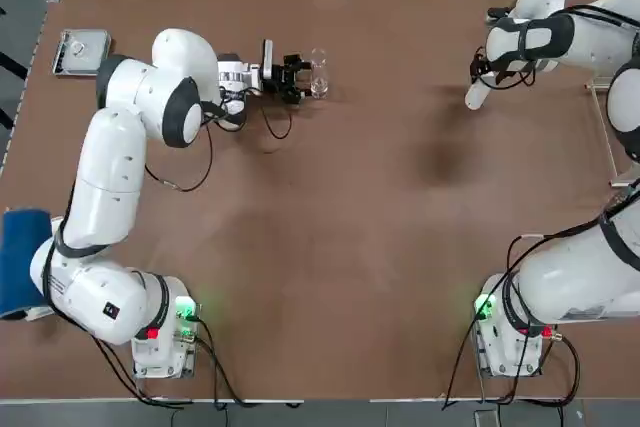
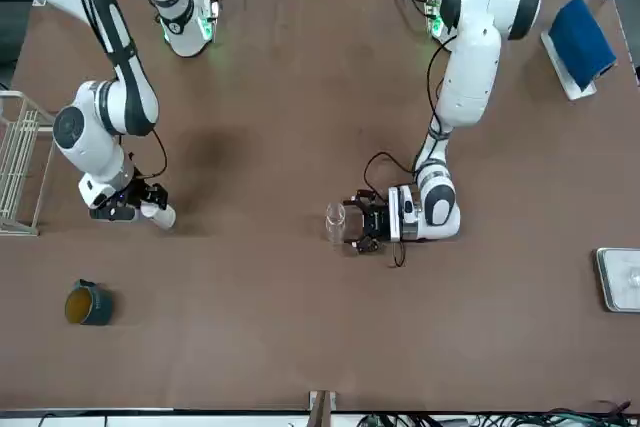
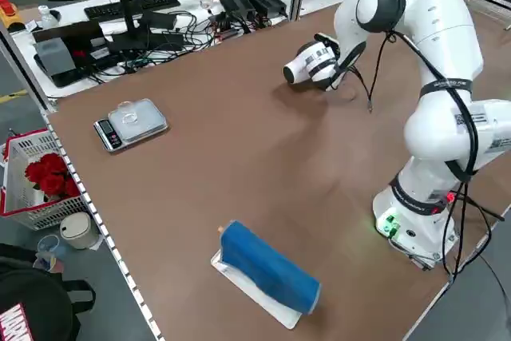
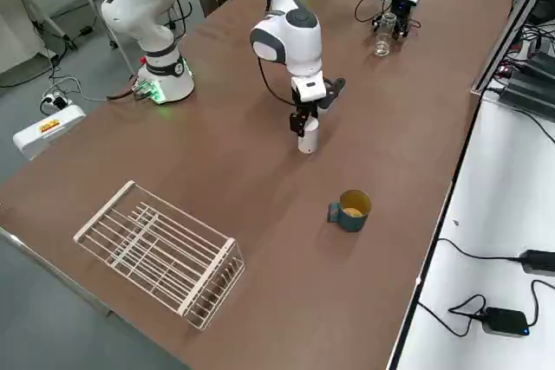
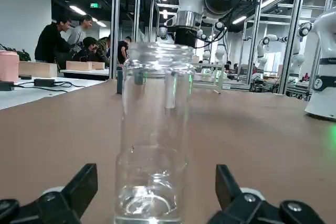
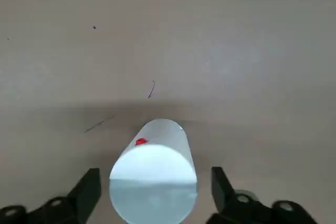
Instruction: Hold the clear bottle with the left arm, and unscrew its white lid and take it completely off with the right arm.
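A: Clear bottle (image 1: 318,75): uncapped, upright, at 12 o'clock on table (image 1: 330,247). Flanked by spread left gripper (image 1: 304,78), no contact.

B: White lid (image 1: 478,95): 2 o'clock, standing free under parted right gripper (image 4: 302,121). Advised: straight-up withdrawal, no side brush.

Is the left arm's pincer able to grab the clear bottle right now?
Probably yes. The left pincer is open with the clear bottle standing upright between its fingers, not touching them, and nothing blocks it. The white lid is already off, at the right pincer.

White arms (image 1: 110,177), dark joints, black fingers (image 5: 79,190).
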